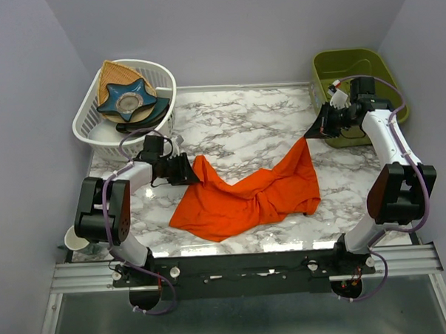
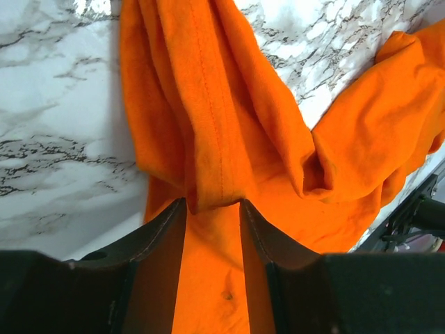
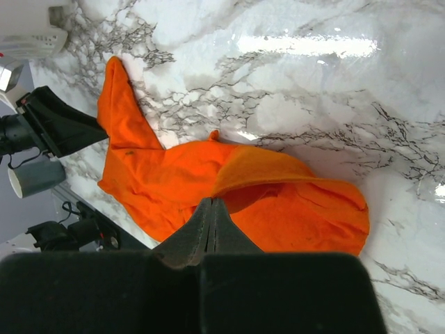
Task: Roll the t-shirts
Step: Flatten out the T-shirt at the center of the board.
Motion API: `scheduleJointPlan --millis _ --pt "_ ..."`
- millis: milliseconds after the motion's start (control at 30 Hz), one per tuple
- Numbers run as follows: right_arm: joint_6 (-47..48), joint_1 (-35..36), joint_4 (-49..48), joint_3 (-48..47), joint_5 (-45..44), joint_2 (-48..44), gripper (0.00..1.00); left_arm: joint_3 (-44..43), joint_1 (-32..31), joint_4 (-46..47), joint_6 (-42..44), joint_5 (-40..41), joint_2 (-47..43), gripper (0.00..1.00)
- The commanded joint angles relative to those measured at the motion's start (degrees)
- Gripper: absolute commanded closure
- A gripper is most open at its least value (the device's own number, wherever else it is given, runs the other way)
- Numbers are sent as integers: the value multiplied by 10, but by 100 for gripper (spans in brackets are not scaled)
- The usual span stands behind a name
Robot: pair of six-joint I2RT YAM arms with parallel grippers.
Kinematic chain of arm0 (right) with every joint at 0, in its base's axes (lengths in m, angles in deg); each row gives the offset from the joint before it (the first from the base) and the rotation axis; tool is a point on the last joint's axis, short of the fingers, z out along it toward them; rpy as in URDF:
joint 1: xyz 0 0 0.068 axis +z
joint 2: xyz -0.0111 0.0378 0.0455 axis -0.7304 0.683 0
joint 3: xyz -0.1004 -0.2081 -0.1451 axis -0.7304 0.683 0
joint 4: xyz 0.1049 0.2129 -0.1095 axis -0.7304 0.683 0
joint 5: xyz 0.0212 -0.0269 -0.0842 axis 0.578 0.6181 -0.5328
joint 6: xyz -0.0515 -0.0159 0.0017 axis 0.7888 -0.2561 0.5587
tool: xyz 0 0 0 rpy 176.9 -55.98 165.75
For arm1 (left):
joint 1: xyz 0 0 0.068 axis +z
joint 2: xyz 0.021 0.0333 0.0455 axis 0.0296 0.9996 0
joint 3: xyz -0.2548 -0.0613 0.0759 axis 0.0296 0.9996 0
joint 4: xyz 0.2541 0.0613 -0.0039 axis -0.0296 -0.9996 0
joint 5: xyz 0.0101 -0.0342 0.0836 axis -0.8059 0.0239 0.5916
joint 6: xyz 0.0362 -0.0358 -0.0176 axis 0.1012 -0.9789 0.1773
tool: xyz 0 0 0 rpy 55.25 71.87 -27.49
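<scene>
The left arm (image 1: 106, 205) rose from its base, folded at the elbow and reached forward and inward, with its wrist held low. The left gripper (image 2: 212, 203) pointed to the right, and its fingers (image 2: 163, 229) stood a little apart with a thick fold of the shirt (image 2: 229, 125) between them. The right arm (image 1: 398, 181) stood taller, with its elbow high at the right side; the forearm stretched far forward, and the wrist turned inward. The right gripper (image 3: 211, 202) pointed left and down, its fingers pressed together at the tips on a raised corner of the shirt. The two grippers faced each other, well apart.
</scene>
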Motion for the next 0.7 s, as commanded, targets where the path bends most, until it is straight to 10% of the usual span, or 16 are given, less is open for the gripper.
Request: scheduleJointPlan --millis 0,433,667 --pt "8 -3 0 -11 -10 0 99 -19 2 12 0 -27 7 58" --pt "8 -4 -4 -29 -8 15 99 -45 5 -13 24 -53 3 100" --pt "72 -4 13 -166 -93 -6 100 -132 11 -136 156 -42 -125 100"
